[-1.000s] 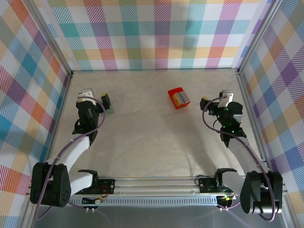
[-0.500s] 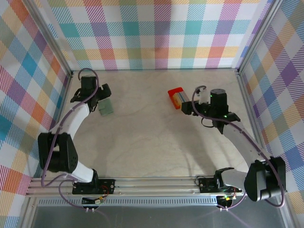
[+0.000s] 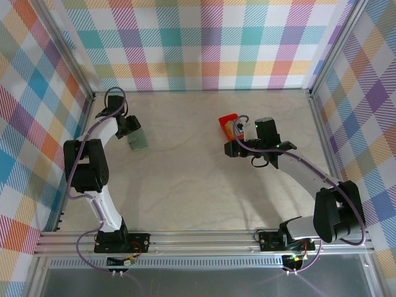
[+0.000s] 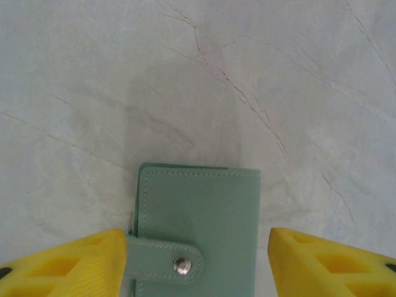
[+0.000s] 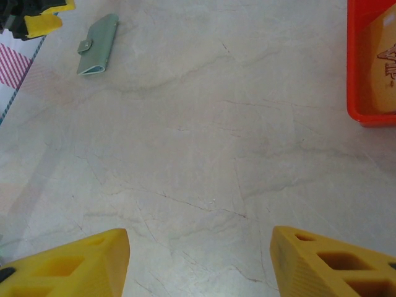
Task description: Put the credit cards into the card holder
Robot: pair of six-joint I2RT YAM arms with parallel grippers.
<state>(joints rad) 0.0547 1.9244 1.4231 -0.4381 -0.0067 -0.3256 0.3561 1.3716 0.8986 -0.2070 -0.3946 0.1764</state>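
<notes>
The card holder [image 4: 198,210] is a flat grey-green wallet, closed by a snap tab, lying on the table at the far left [image 3: 138,141]. My left gripper [image 4: 198,266] is open and straddles it. The left finger lines up with the tab, above the table, and the right finger stands a small gap off the edge. In the top view this gripper [image 3: 131,131] sits just behind the holder. The credit cards [image 5: 378,59] lie in a small red box [image 5: 365,114], and the top one is pale orange with a dark red mark. My right gripper [image 5: 199,263] is open over bare table, left of and in front of the box [image 3: 230,125].
Checked walls close the table on the left, back and right. A metal rail [image 3: 204,238] with both arm bases runs along the near edge. From the right wrist, the card holder [image 5: 98,44] and a yellow left finger [image 5: 43,21] show far off at upper left.
The left gripper's jaws have narrowed around the card holder. The right gripper has swung left and nearer, past the red box, its jaws also narrower.
</notes>
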